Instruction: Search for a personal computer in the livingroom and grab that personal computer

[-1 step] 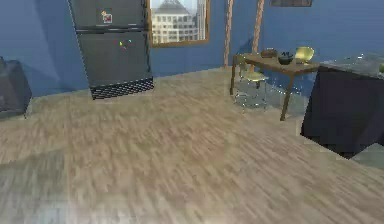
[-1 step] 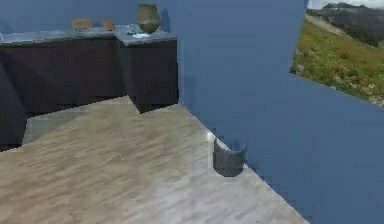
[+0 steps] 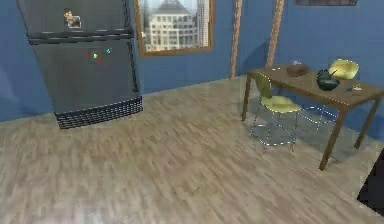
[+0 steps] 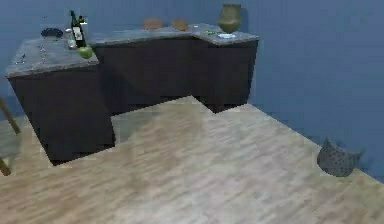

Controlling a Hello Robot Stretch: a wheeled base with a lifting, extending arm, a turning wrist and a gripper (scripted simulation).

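Telling the hand's state is impossible, likewise where the personal computer lies. A U-shaped counter (image 4: 150, 70) with dark fronts and a speckled stone top carries dark bottles (image 4: 76, 30) and a rounded vase (image 4: 230, 17); a grey mesh basket (image 4: 338, 158) sits on the plank floor (image 4: 200, 170). Ahead stand a dark grey fridge (image 3: 85, 60) and a wooden desk (image 3: 305, 85) bearing a dark bowl (image 3: 327, 80), a yellow-seated wire chair (image 3: 277, 104) beside it.

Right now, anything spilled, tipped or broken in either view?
Nothing stands out. Bottles and vase stand upright on the counter, the chair sits upright by the table, the basket is upright on the floor. No spills seen.
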